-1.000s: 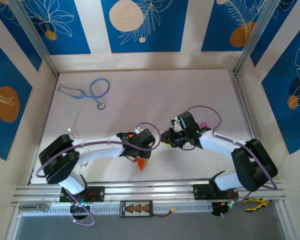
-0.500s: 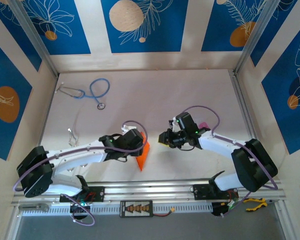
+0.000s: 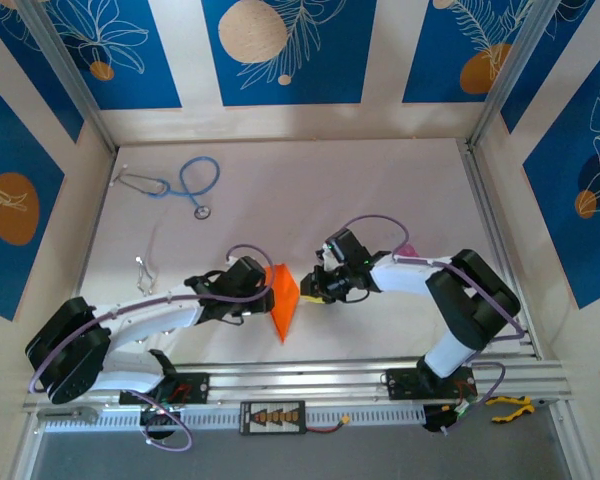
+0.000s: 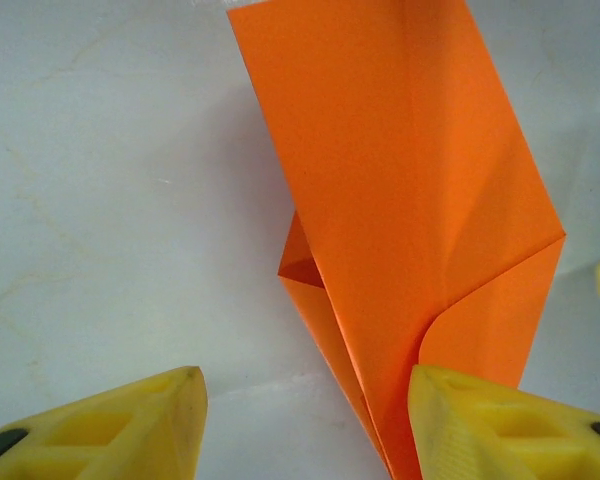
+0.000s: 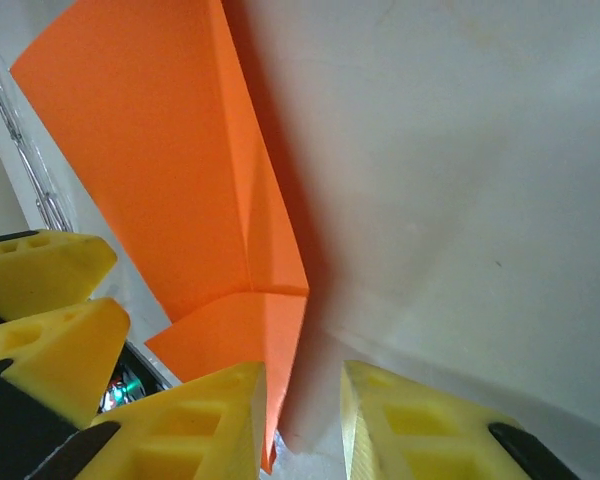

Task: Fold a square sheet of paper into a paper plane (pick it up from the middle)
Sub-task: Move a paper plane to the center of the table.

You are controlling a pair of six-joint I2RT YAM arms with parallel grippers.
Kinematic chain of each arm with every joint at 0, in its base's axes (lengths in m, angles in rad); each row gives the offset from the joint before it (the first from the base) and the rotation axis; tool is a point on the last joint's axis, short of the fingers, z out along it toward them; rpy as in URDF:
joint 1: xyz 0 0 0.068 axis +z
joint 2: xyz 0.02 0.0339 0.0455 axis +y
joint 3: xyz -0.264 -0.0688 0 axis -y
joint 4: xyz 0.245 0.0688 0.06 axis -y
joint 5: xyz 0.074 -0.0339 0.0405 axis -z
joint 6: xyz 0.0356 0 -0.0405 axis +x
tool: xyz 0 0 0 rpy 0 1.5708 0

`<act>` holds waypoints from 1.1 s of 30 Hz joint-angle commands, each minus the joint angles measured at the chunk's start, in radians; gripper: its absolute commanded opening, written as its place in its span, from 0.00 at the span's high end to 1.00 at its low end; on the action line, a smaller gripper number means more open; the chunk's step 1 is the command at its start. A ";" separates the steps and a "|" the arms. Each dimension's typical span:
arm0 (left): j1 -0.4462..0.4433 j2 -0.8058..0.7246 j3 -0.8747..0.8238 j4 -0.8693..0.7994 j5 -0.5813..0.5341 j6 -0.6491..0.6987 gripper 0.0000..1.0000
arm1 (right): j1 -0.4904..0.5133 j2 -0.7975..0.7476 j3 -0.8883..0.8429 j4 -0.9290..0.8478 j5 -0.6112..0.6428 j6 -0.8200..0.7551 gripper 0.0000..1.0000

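A few stray things share the table with me: a blue stethoscope far off near the back left corner, some silver metal things by my left forearm, and a small pink thing just behind my right forearm. None is close to the work. What crowds the paper plane is me. My left gripper sits just to its left and my right gripper just to its right, so the dart lies between them, near the front middle of the table. From the right wrist I see the left fingers close by, across the paper.

Room is wide toward the back wall and over the far left of the table. Toward me it is short, since the aluminium rail at the near edge runs not far past the plane's tip.

The plane's long axis runs far to near, with its sharp point toward the rail and its broad end toward the back wall. A crease runs down its length.

My left jaws stand well apart with mostly bare table between them. The paper's edge lies at the inner side of one finger, unpinched. My right jaws are parted only a little, with the orange edge against one finger's inner face and nothing clamped.
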 commanded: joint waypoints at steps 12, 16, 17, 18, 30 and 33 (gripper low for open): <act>0.067 0.082 -0.012 0.127 0.135 0.012 0.54 | 0.036 0.108 0.073 0.068 -0.074 0.024 0.74; 0.069 0.108 -0.012 0.139 0.137 0.016 0.63 | 0.043 0.117 0.079 0.077 -0.081 0.029 0.76; 0.069 0.113 -0.014 0.147 0.140 0.018 0.64 | 0.044 0.117 0.078 0.083 -0.082 0.033 0.76; 0.068 0.119 -0.020 0.154 0.142 0.015 0.66 | 0.045 0.117 0.078 0.082 -0.087 0.034 0.76; 0.070 0.147 -0.049 0.205 0.167 0.014 0.89 | 0.014 0.076 0.025 0.109 -0.041 0.074 0.72; 0.070 0.145 -0.064 0.248 0.184 0.000 0.90 | 0.025 0.110 0.045 0.128 -0.072 0.078 0.72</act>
